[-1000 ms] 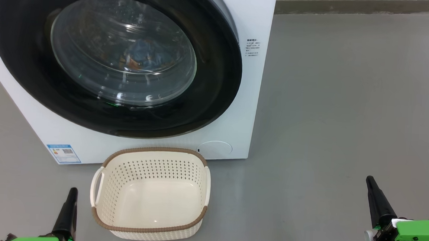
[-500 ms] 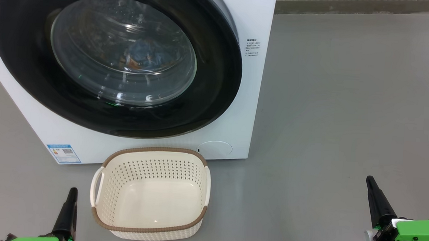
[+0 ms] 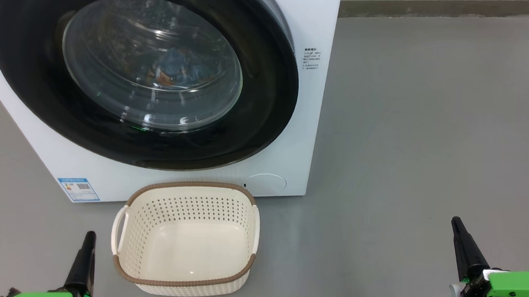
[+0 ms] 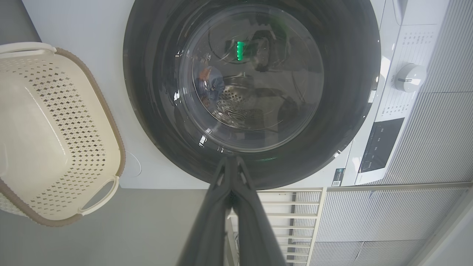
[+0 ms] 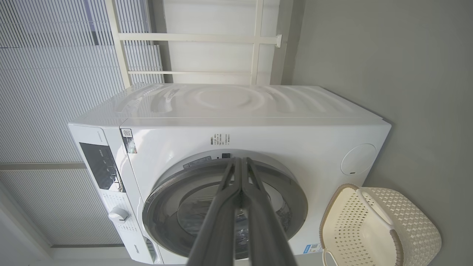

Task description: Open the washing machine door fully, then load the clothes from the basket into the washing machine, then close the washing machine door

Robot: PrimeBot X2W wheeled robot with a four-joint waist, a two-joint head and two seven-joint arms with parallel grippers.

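Observation:
The white washing machine (image 3: 309, 22) stands ahead, and its round black washing machine door (image 3: 267, 98) lies flat against the front. Behind the glass, blue and orange clothes (image 3: 174, 68) rest in the drum. The cream basket (image 3: 189, 184) sits on the floor before the machine with nothing in it. My left gripper (image 3: 89, 236) is shut, low and left of the basket. My right gripper (image 3: 456, 222) is shut, far off to the basket's right. In the left wrist view the left gripper (image 4: 232, 159) points at the door (image 4: 332, 122), with the clothes (image 4: 210, 79) and the basket (image 4: 107, 114) in sight. The right gripper (image 5: 241, 159) points at the machine (image 5: 258, 107).
Grey floor (image 3: 431, 131) stretches to the right of the machine. A control panel and a white knob (image 4: 409, 77) sit on the machine's upper front. A white rail frame (image 5: 207, 37) and a ribbed wall (image 5: 55, 74) stand behind it.

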